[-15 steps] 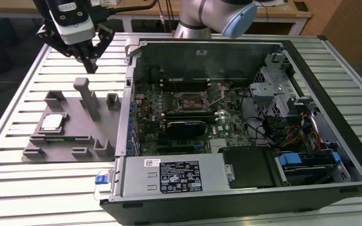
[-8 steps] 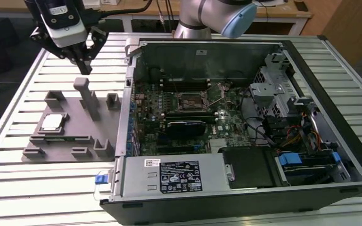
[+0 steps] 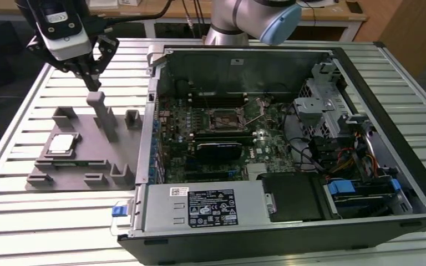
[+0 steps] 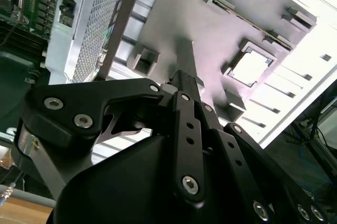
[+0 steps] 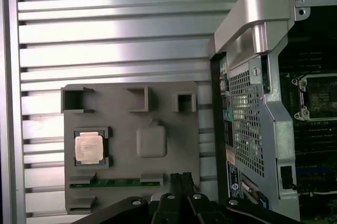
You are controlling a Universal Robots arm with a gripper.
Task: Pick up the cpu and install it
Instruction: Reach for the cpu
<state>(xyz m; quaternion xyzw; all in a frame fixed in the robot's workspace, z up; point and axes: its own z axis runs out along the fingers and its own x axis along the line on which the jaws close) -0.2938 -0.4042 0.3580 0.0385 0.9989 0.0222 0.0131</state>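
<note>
Table: a slatted metal top [image 3: 20, 221] carries everything.
Power supply: a grey box [image 3: 161, 213] with a label sits at the near edge of the open computer case [image 3: 235, 55], with a blue tab [image 3: 119, 209] at its corner on the exterior view's left.
Fixture plate: a grey plate [image 3: 80, 169] [image 5: 121, 124] with raised blocks lies flat on the table just beside the case, on the exterior view's left.
Green strip: a narrow green board [image 5: 124, 183] lies in a slot along the plate's near side.
Cpu: the cpu [image 3: 61, 143] [image 5: 88, 147] lies flat, metal top up, in a square holder on the plate's left part, just beyond the green strip. Nothing touches it.
Post: a tall grey post [image 3: 102, 113] stands upright on the plate, to the right of the cpu and farther back.
Motherboard: a green board [image 3: 175, 138] lies on the case floor, to the right of the plate.
Socket: a square frame [image 3: 226, 118] [image 5: 318, 98] sits on the motherboard with its middle bare.
Gripper: the gripper [image 3: 93, 84] [image 5: 181, 177] [image 4: 184, 79] hangs just over the post's top, up and away from the cpu. Its fingers are closed together with nothing between them. I cannot tell if the tips touch the post.
Arm: the silver arm [image 3: 235, 19] rises behind the case's far wall.
</note>
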